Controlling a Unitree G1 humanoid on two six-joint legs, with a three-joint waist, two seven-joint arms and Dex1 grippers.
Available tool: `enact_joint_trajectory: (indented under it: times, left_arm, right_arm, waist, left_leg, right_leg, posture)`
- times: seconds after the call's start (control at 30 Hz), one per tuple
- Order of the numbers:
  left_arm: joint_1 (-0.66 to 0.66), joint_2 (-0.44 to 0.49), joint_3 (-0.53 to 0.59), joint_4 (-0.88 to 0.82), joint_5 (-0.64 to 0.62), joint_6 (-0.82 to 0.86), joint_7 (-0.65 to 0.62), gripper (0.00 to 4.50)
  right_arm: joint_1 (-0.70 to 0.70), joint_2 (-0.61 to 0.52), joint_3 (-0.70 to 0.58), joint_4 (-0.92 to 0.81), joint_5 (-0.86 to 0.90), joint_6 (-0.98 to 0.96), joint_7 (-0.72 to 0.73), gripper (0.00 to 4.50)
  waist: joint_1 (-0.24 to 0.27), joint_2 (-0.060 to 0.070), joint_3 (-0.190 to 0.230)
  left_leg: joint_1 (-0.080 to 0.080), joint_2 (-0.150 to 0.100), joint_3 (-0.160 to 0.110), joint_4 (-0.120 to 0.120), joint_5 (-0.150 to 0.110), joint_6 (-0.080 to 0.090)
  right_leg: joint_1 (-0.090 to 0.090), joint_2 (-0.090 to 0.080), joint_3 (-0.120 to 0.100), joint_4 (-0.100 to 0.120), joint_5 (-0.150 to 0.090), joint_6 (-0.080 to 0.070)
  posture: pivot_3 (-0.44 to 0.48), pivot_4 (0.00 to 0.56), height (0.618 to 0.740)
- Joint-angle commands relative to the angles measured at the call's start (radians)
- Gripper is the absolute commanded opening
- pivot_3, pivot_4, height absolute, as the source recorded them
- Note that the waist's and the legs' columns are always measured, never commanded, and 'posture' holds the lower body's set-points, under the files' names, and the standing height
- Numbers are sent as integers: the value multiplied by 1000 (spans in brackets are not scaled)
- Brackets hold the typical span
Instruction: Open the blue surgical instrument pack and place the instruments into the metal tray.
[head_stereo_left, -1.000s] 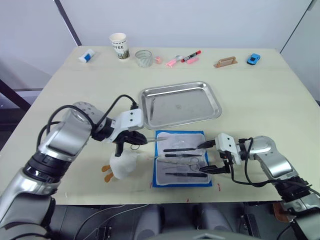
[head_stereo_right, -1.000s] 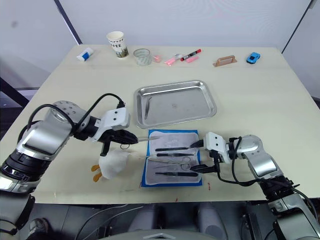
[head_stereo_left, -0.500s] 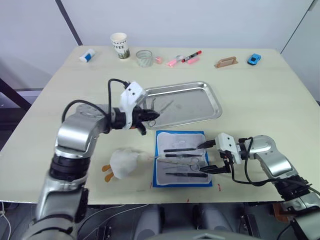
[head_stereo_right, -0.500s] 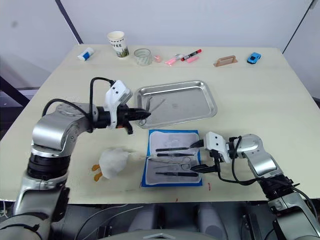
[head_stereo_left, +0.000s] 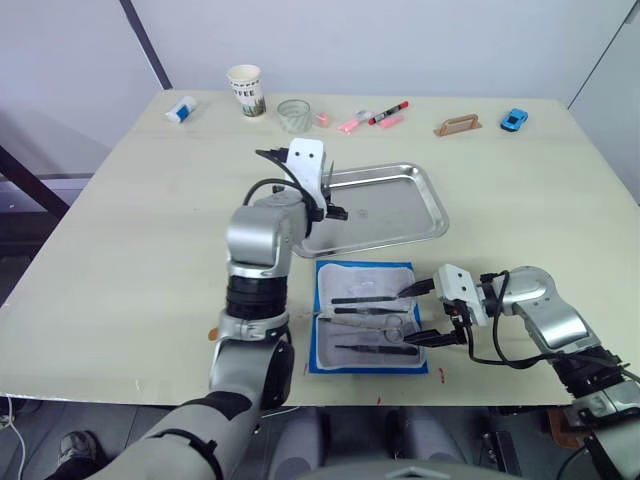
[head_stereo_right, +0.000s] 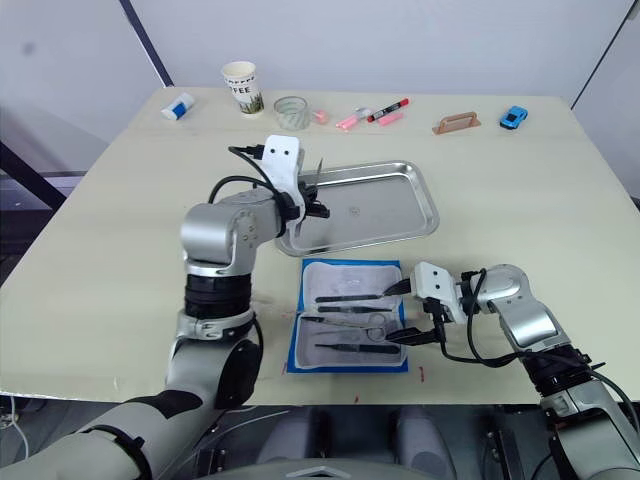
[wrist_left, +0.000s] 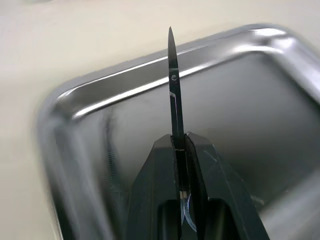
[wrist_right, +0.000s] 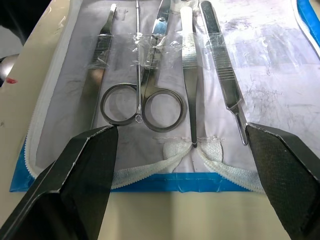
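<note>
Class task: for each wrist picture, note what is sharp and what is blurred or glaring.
Left wrist view: the scissors held in the left tool are sharp; the metal tray behind them is soft, its rim streaked with glare. Right wrist view: the instruments are crisp, their plastic cover glints, and the right tool's fingers are dark.

We look down on a pale cream table (head_stereo_left: 140, 230) with square corners, standing on a grey floor (head_stereo_left: 40, 120). Behind its far edge rises a plain wall (head_stereo_left: 400, 40) — whitish, with a faint lilac tone. A dark slanted bar (head_stereo_left: 145, 45) crosses the wall at upper left. The light is soft and even — shadows on the tabletop stay faint.
</note>
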Motion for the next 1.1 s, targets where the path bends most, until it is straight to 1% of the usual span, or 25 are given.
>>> enact_joint_trajectory:
  times: [0.03, 0.3, 0.6, 0.73, 1.1]
  left_arm:
    - [-47, -30, 1, 66, 41, -54, 91, 13]
    - [-58, -124, 81, 186, 13, -121, 171, 13]
    - [-33, -149, 78, 217, 14, -164, 211, 13]
    - [-31, -169, 101, 226, -3, -157, 218, 13]
    - [-21, -168, 120, 247, -8, -159, 249, 13]
  right_arm:
    - [35, -13, 54, 46, -48, 39, 4, 4396]
    - [54, -24, 55, 21, -43, 51, 3, 4396]
    - [57, -26, 48, 14, -40, 58, -8, 4396]
    - [54, -21, 52, 16, -42, 58, -9, 4396]
    - [43, -17, 49, 29, -42, 55, -12, 4396]
  waist:
    - [0, 0, 0]
    - [8, 0, 0]
    - [9, 0, 0]
    - [9, 0, 0]
    - [9, 0, 0]
  left_leg:
    - [0, 0, 0, 0, 0, 0]
    - [0, -1, 0, 0, 2, -4]
    - [0, -1, 0, 0, 3, -5]
    - [-1, -1, 0, 0, 3, -6]
    - [0, -1, 0, 0, 3, -6]
  right_leg:
    - [0, 0, 0, 0, 0, 0]
    - [0, -1, -1, 0, 0, 0]
    - [0, -2, -1, 0, 0, 0]
    - [0, -2, -1, 0, 0, 0]
    - [0, -2, -1, 0, 0, 0]
  posture:
    - [0, 150, 740]
    - [0, 150, 740]
    - [0, 150, 740]
    - [0, 150, 740]
    - [0, 150, 740]
